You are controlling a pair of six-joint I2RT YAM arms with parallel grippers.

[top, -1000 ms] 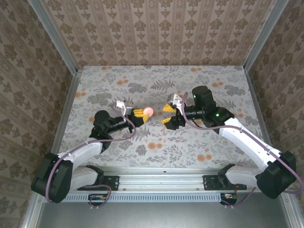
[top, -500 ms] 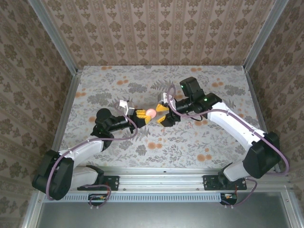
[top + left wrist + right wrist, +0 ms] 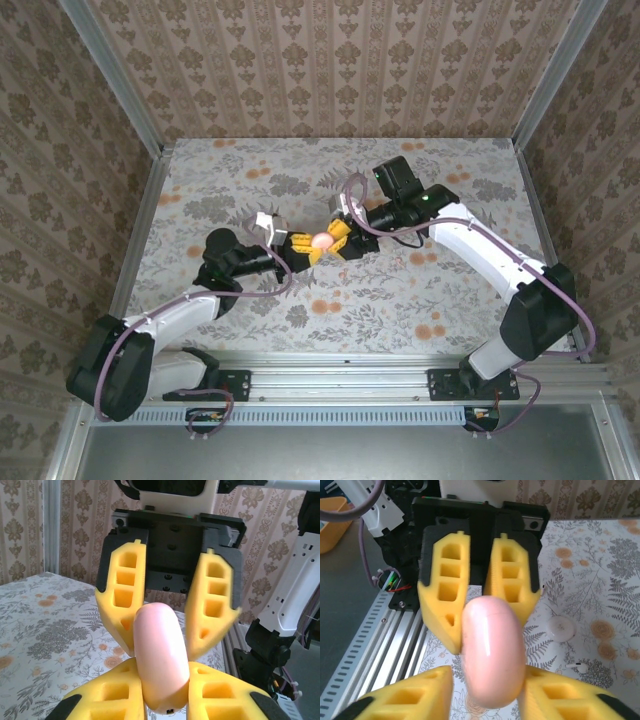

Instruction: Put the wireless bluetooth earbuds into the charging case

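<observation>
Two grippers, nose to nose above the worktop (image 3: 420, 300)! The left gripper (image 3: 300, 250) is clamped tight on the pink charging case (image 3: 323, 241), held mid-air. The right gripper (image 3: 338, 237) flanks its other end, and whether it grips I cannot tell. One earbud (image 3: 578, 666) lies on the worktop.

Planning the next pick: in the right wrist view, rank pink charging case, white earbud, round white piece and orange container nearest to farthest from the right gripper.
1. Pink charging case, between the fingers of the right gripper.
2. White earbud and round white piece, on the table, right; too close to call.
3. Orange container, far upper left.
</observation>
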